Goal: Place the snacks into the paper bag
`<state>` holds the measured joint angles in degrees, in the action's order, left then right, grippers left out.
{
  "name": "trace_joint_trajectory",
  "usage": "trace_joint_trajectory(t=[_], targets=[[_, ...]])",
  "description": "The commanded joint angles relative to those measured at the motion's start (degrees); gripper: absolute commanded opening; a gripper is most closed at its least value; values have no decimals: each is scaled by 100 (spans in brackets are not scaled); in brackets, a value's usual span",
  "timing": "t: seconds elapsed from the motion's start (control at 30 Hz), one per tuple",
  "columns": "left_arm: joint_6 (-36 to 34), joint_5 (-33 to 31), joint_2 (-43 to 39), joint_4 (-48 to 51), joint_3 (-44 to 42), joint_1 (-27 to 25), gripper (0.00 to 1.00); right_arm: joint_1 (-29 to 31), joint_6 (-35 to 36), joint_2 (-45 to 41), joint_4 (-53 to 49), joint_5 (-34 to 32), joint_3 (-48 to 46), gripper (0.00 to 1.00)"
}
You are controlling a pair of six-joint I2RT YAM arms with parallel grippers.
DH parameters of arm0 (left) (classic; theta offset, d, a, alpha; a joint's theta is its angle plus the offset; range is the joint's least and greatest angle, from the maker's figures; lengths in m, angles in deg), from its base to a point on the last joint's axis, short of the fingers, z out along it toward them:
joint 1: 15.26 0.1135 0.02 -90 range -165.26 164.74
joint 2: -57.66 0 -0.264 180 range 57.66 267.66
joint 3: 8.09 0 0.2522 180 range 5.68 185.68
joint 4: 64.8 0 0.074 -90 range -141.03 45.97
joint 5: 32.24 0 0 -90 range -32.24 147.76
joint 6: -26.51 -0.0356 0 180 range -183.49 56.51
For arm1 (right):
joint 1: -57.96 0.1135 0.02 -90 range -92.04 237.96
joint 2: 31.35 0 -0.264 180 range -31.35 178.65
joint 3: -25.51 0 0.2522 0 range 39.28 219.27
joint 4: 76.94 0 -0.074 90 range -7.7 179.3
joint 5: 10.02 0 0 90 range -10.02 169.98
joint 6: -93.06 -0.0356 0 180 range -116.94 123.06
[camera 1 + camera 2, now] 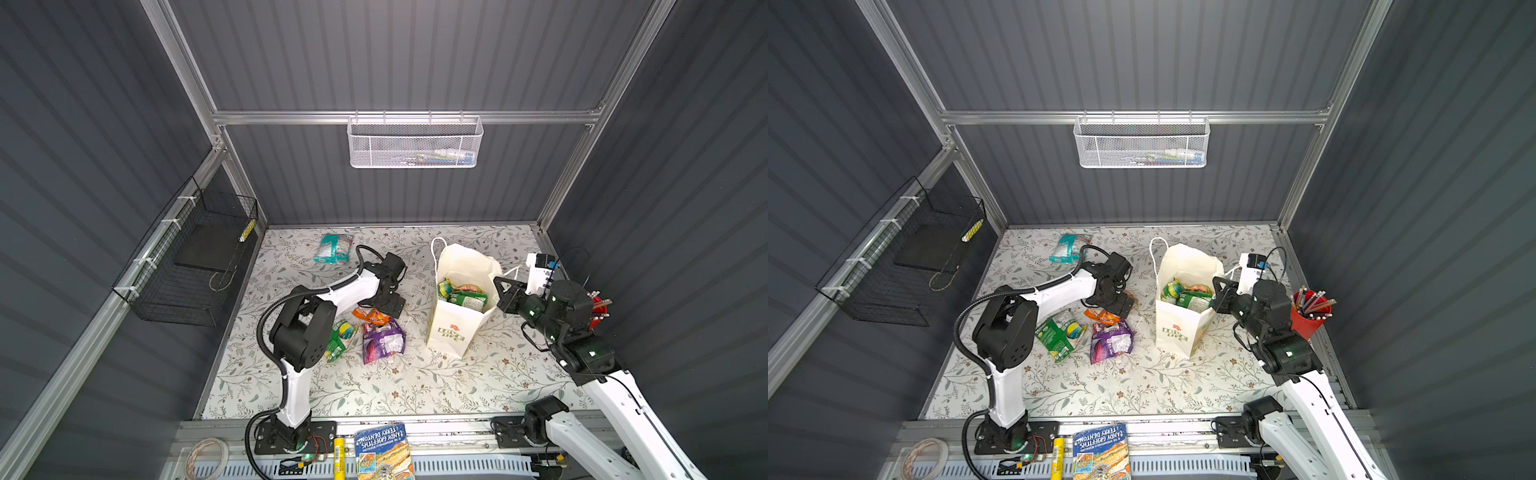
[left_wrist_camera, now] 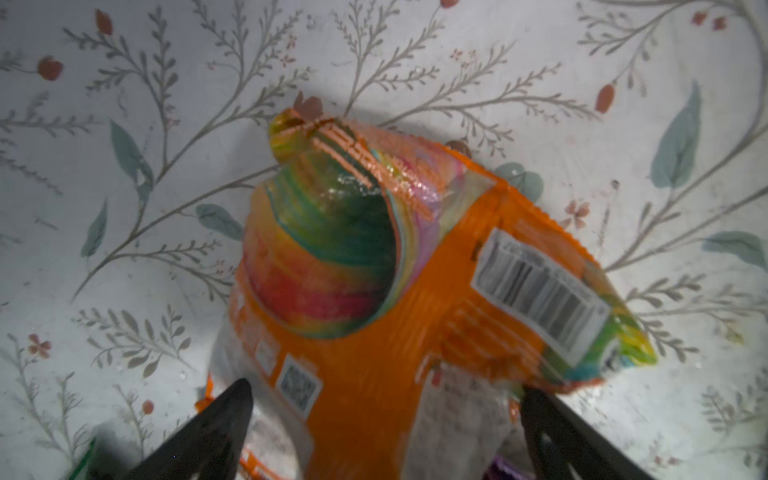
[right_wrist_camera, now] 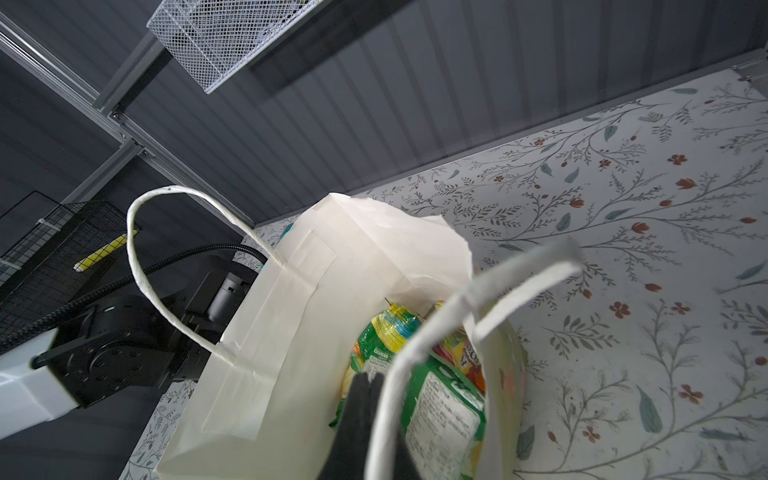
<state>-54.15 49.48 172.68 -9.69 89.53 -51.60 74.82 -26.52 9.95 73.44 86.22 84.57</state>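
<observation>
The left tool (image 2: 386, 388) has its two fingers wide apart, one on each side of the orange snack (image 2: 374, 291). That snack lies on the counter (image 1: 415, 382). Just beside it lie a green snack (image 1: 343, 338) and a purple snack (image 1: 382, 343). A teal and white snack (image 1: 332, 249) lies at the back, well apart. The paper bag (image 1: 451, 328) stands open with more snacks (image 1: 467, 297) inside. The right tool (image 3: 365, 384) is squeezed together at the bag's top edge, by a white handle (image 3: 384, 407).

You see paper bag (image 1: 453, 332) upright on table (image 1: 415, 386), green pkts (image 1: 467, 297) inside. L gripper (image 1: 386, 307) sits over orange pkt (image 1: 371, 316); purple pkt (image 1: 382, 341) just beside it. R gripper (image 1: 500, 289) at bag's right rim.
</observation>
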Motion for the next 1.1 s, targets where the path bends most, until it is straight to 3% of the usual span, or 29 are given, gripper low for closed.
trace_joint_trajectory(t=[0.0, 0.23, 0.33, 0.4, 0.53, 0.67, 0.8, 1.07], targets=[[-82, -158, 265, 105, 249, 5, 100, -16, 0, -50, -31, 18, -65, 0], [122, -335, 468, 38, 58, 11, 97, -16, 7, -100, -47, 0, -60, 0], [283, -564, 459, 83, -22, 4, 82, -16, 6, -104, -46, 0, -65, 0], [434, -669, 379, 23, -152, 4, 63, -16, 6, -104, -49, 0, -59, 0], [684, -710, 65, -179, -567, 6, 51, -16, 12, -131, -49, -9, -60, 0], [937, -520, -656, -446, -846, 5, 36, -16, 9, -106, -45, -5, -65, 0], [1254, -323, -1647, -808, -1115, 8, 28, -23, 19, -96, -45, -16, -65, 0], [1534, 440, -3284, -1014, -952, 4, 25, -16, 38, -131, -60, -34, -56, 0]])
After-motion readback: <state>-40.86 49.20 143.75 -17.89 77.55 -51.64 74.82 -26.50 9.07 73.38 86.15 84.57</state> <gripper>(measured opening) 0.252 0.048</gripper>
